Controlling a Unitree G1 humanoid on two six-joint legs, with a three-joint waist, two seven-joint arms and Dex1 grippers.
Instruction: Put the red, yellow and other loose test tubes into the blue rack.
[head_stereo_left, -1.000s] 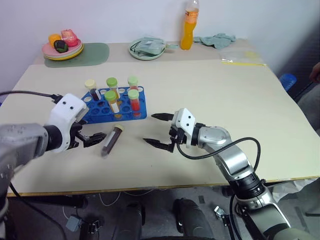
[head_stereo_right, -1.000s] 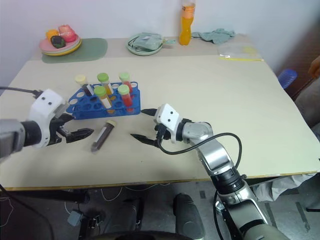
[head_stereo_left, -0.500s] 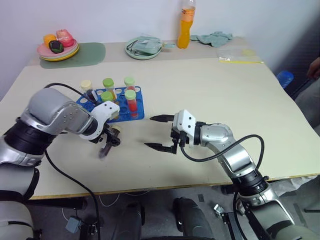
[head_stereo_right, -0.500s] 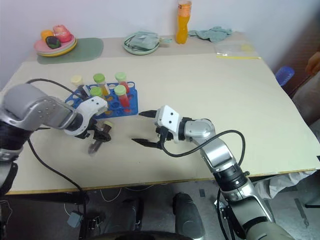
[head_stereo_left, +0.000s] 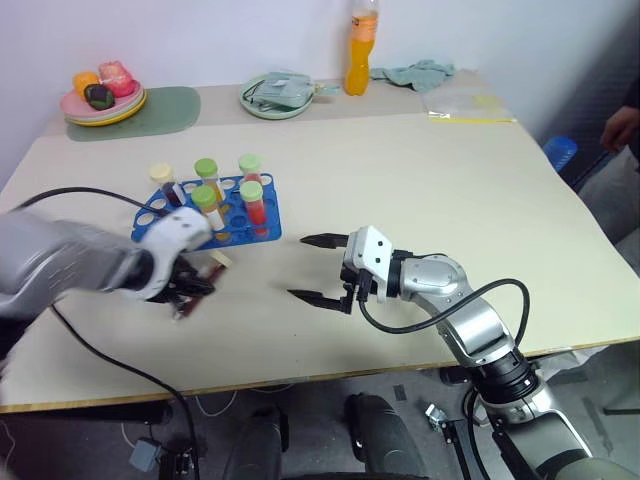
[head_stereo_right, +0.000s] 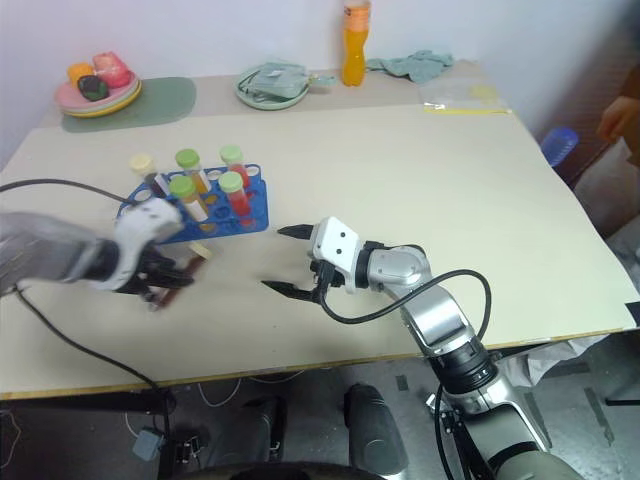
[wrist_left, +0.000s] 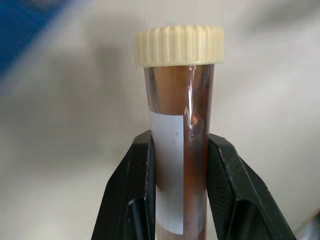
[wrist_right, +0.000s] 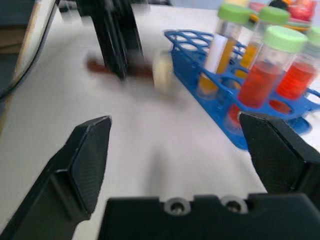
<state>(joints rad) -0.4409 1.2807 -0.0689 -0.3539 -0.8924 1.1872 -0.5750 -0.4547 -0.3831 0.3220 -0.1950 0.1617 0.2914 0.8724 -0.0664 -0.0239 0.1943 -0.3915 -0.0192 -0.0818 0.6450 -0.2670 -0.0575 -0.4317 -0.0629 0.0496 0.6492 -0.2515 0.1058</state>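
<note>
The brown test tube (wrist_left: 180, 150) with its cream cap sits clamped between my left claw's (wrist_left: 179, 192) fingers, just in front of the blue rack (head_stereo_left: 262, 226). My right claw (head_stereo_left: 325, 268) hangs spread wide, well apart from it.

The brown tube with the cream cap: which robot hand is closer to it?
Left. The left end effector is shut on the brown tube, just in front of the blue rack. The right end effector hangs open, off to the tube's right.
</note>
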